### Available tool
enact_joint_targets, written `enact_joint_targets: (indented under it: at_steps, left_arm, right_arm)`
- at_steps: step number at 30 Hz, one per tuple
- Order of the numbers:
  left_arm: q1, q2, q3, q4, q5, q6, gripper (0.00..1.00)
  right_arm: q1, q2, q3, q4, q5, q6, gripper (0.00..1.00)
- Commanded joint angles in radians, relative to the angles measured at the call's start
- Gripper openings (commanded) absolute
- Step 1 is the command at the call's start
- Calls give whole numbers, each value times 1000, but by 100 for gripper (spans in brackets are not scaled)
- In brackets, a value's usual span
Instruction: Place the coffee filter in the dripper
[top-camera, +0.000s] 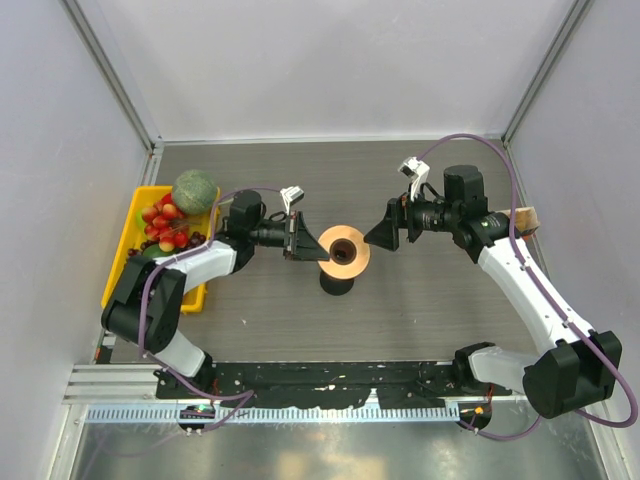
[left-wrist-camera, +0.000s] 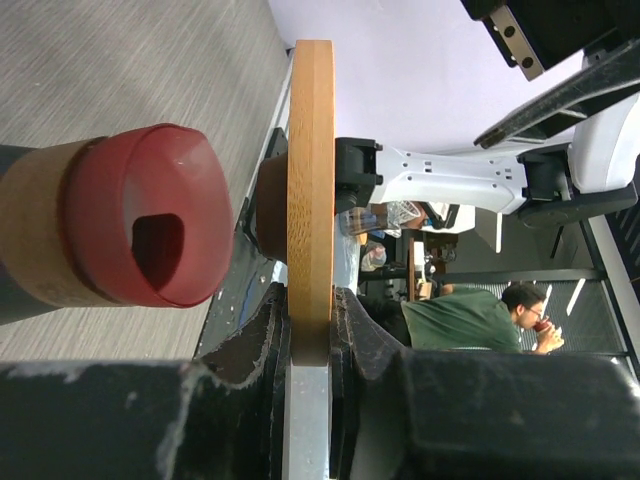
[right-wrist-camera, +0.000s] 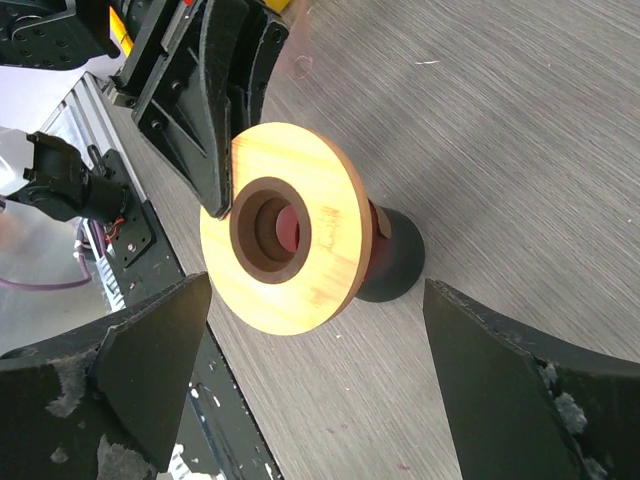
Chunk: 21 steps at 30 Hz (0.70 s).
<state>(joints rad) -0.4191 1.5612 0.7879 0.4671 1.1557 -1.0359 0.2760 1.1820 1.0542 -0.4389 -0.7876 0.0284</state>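
Observation:
The dripper is a round orange-brown ring with a dark centre hole, held level just above a small black cup with a red rim. My left gripper is shut on the dripper's left rim; in the left wrist view the rim stands edge-on between the jaws, with the cup's red rim beside it. My right gripper is open and empty just right of the dripper. A tan piece at the far right, partly behind the right arm, looks like the coffee filter.
A yellow tray at the left holds red fruits and a green melon. Grey walls close in the table at left, back and right. A metal rail runs along the near edge.

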Motion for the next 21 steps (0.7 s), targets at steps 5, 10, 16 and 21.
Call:
enact_joint_targets:
  at_steps: [5,10,16,21]
  left_arm:
    - [34,31,45,-2,39,39,4]
    - [45,56,53,-24,41,54,10]
    - [45,66,65,-67,35,76,19]
    - [45,68,83,-143,19,131,32]
  right_arm:
    - [0,-22,38,3,2,-19,94]
    - [0,-30,46,0,-2,-13,95]
    - [0,-38,41,-1,-5,-15,94]
    - [0,-36,40,0,-10,-16,95]
